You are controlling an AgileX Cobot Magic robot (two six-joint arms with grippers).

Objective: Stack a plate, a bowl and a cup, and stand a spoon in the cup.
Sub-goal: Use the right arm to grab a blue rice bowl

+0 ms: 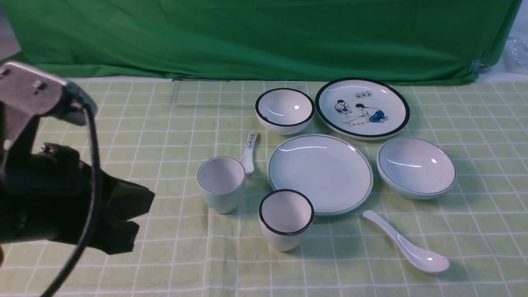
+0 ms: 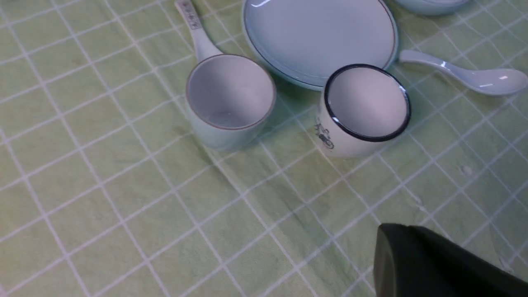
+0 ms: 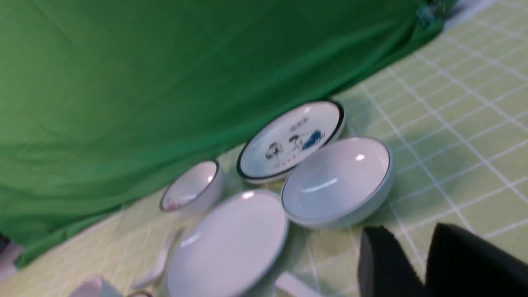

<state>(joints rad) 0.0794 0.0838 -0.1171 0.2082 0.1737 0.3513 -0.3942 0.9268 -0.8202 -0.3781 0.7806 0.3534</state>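
Note:
The plain plate (image 1: 321, 173) lies flat mid-table. To its right sits the wide shallow bowl (image 1: 416, 167), to its left the thin-rimmed cup (image 1: 221, 183), upright and empty. The large white spoon (image 1: 406, 243) lies on the cloth in front of the plate's right side. My left gripper (image 1: 138, 214) hovers shut and empty at the near left, well short of the cup (image 2: 229, 103). The right arm is out of the front view. In its wrist view my right gripper (image 3: 408, 231) is open above bare cloth, just short of the bowl (image 3: 336, 183), with nothing between its fingers.
A black-rimmed cup (image 1: 286, 218) stands in front of the plate. A black-rimmed bowl (image 1: 284, 110) and a picture plate (image 1: 362, 108) sit at the back. A small printed spoon (image 1: 248, 153) lies behind the cup. A green curtain (image 1: 264, 37) closes off the back of the table.

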